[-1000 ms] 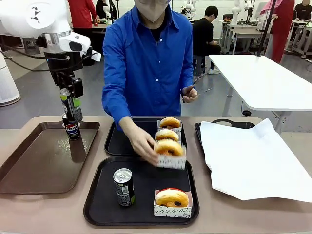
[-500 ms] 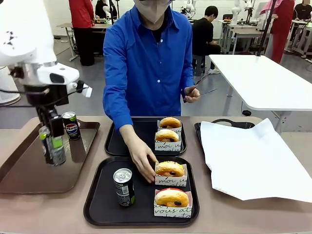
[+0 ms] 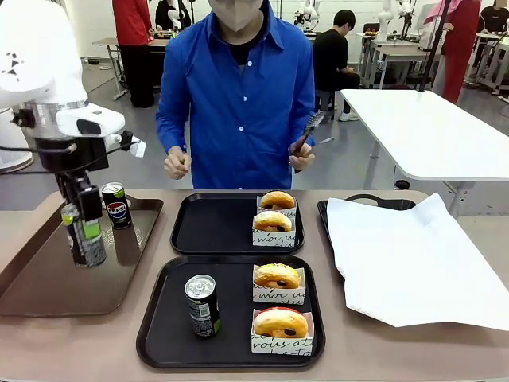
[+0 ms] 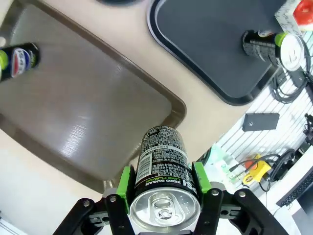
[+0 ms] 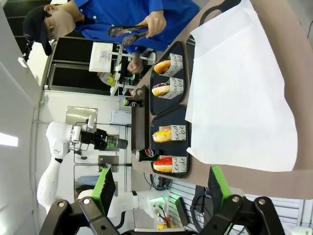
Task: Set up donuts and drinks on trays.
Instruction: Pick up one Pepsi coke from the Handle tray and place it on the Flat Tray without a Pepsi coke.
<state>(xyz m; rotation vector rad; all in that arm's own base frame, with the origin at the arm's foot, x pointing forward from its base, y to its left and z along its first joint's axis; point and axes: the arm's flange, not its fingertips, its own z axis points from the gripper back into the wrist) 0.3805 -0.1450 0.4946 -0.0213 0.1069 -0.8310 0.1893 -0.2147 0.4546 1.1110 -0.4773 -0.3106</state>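
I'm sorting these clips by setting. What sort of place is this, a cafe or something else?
Probably a robotics lab staged as a cafe counter, not a real shop: the trays of sleeved donuts look like food service, but behind the person stand bare white work tables, and cables hang below the table edge in the left wrist view.

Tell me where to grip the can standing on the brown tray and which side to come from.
Grip the can around its round side wall, about mid-height, pads on opposite sides. It stands upright near the brown tray's far rim with open space above, so coming down from above probably suits best, as the left hand already holds its own can. The low rim beside it could hinder a level side approach.
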